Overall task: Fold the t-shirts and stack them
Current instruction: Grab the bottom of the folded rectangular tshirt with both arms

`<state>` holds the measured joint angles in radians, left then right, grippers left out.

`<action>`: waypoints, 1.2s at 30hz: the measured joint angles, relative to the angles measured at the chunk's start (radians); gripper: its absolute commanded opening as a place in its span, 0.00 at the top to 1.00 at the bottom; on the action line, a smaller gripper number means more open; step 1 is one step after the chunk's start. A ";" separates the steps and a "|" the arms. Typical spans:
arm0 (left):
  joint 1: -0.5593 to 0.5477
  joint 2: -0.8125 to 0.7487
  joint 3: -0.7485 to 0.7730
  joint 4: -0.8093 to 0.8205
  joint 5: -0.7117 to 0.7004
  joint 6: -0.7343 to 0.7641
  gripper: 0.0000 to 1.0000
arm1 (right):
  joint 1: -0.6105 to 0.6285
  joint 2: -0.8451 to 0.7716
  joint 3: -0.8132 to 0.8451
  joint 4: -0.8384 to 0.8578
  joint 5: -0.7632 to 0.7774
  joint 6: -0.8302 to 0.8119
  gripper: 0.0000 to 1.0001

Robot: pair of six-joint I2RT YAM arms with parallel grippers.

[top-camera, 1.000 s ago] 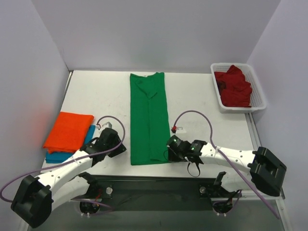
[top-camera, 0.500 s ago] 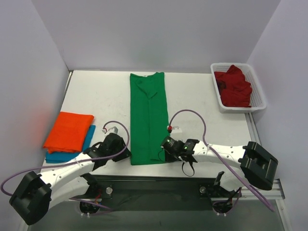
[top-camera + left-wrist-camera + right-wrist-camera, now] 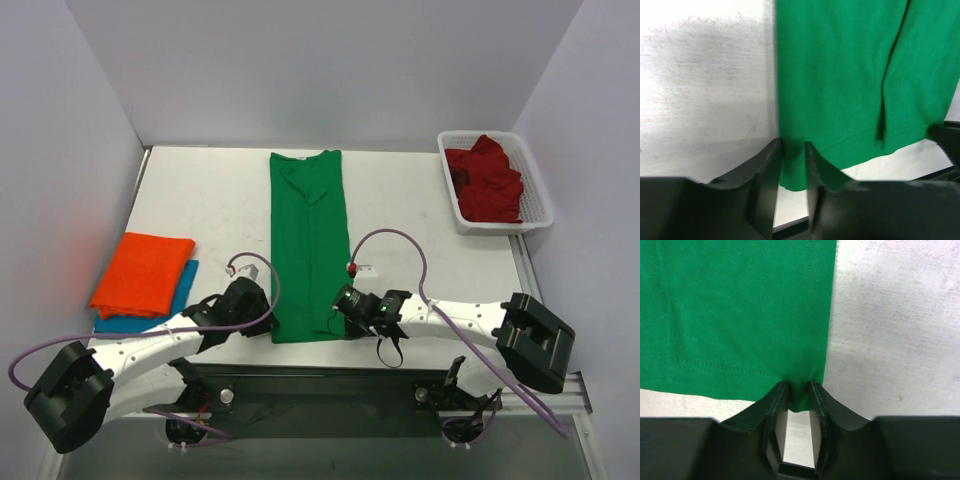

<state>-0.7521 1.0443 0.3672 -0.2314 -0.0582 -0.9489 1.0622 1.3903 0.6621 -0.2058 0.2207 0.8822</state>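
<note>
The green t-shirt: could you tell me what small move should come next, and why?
Probably tug both near hem corners slightly outward to straighten the hem: the left gripper and right gripper each pinch one corner of the green t-shirt, which lies flat as a long strip.

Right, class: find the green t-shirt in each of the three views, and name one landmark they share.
Top external: the green t-shirt lies as a long strip in the centre, collar far.
Left wrist: upper right, left pincer on one corner.
Right wrist: upper left, right pincer on the other corner.
Shared landmark: its near hem.
</note>
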 measured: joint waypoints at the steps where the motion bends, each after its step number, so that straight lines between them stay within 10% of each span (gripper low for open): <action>1: -0.003 0.004 0.000 0.000 -0.001 0.001 0.77 | 0.000 0.000 0.000 0.000 0.000 0.003 0.79; 5: -0.013 0.025 0.008 -0.009 -0.006 0.009 0.99 | 0.000 -0.004 -0.010 0.005 0.000 0.008 0.88; 16: -0.013 -0.005 0.015 -0.081 -0.005 0.011 1.00 | 0.000 -0.098 -0.073 0.002 0.003 0.018 0.91; 24: -0.013 -0.061 0.015 -0.138 0.006 0.011 1.00 | 0.000 -0.147 -0.094 0.001 -0.022 0.019 0.65; 28: -0.013 -0.080 0.015 -0.159 0.013 0.016 0.71 | 0.000 -0.161 -0.112 0.024 -0.064 0.017 0.59; 36: -0.013 -0.163 0.015 -0.237 0.014 0.016 0.63 | -0.065 -0.316 -0.209 0.051 -0.140 0.054 0.59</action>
<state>-0.7654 0.8818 0.3820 -0.4686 -0.0437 -0.9325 0.9974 1.0740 0.4534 -0.1551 0.0811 0.9363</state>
